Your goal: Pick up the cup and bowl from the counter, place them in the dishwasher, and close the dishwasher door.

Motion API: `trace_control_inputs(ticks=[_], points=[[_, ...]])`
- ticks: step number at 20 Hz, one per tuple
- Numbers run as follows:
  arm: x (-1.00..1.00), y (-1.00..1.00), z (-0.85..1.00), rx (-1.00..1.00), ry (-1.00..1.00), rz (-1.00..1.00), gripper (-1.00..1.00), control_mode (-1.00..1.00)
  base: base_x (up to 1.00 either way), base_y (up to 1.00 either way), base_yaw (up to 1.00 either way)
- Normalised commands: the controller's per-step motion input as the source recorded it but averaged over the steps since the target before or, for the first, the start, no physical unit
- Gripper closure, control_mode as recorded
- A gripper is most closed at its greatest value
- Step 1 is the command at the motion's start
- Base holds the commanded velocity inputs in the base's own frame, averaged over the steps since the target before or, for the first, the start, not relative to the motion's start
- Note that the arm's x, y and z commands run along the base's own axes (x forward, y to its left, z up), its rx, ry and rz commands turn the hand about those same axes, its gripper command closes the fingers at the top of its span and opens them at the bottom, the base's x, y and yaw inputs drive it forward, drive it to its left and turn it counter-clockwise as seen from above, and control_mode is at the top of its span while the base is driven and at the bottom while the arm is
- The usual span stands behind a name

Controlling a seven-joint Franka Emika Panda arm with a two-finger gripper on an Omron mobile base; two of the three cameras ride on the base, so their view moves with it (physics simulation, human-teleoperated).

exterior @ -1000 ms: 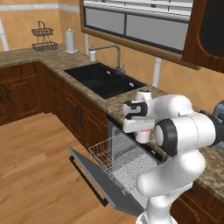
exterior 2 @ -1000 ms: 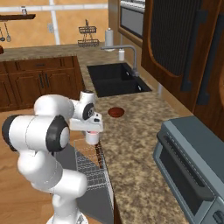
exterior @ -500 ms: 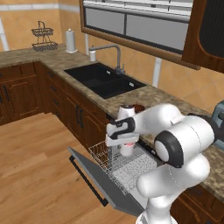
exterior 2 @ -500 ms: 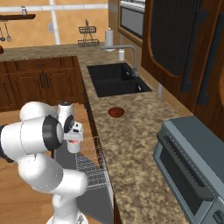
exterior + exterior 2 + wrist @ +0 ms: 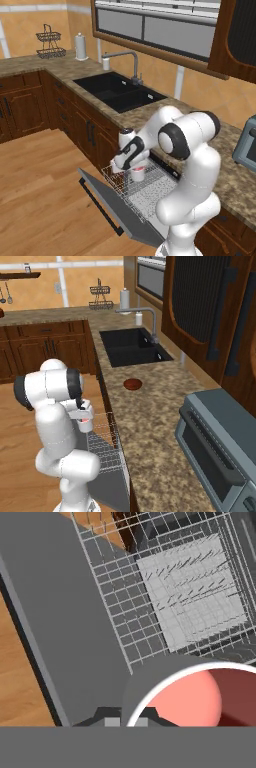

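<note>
My gripper [image 5: 129,161] is shut on the cup [image 5: 138,173], a small white cup with a pink-red inside. It hangs upright just over the white wire rack [image 5: 145,189] of the open dishwasher. In the right base view the cup [image 5: 85,421] is beside my gripper [image 5: 81,407], left of the counter [image 5: 150,421] edge. The hand view looks down past the cup's rim [image 5: 192,694] onto the rack [image 5: 175,597] and the lowered dishwasher door [image 5: 65,627]. The dark reddish-brown bowl [image 5: 133,384] rests on the counter near the sink.
A black sink [image 5: 132,346] with a faucet [image 5: 131,62] is set into the counter. A grey toaster oven [image 5: 220,446] stands at the near right. A paper towel roll [image 5: 80,46] and a wire basket [image 5: 50,44] stand far off. Wood floor [image 5: 40,180] lies left of the door.
My arm has swung down and left from counter height, carrying the cup to just above the dishwasher rack. The bowl has stayed in place.
</note>
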Motion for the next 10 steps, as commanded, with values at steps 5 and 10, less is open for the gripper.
trace_control_inputs(ticks=[5, 10], points=[[0.41, 0.06, -0.38, 0.00, -0.01, -0.03, 1.00, -1.00, 0.00, 0.00, 0.00], [0.41, 0.14, -0.38, -0.01, 0.00, -0.13, 1.00, -1.00, 0.00, 0.00, 0.00]])
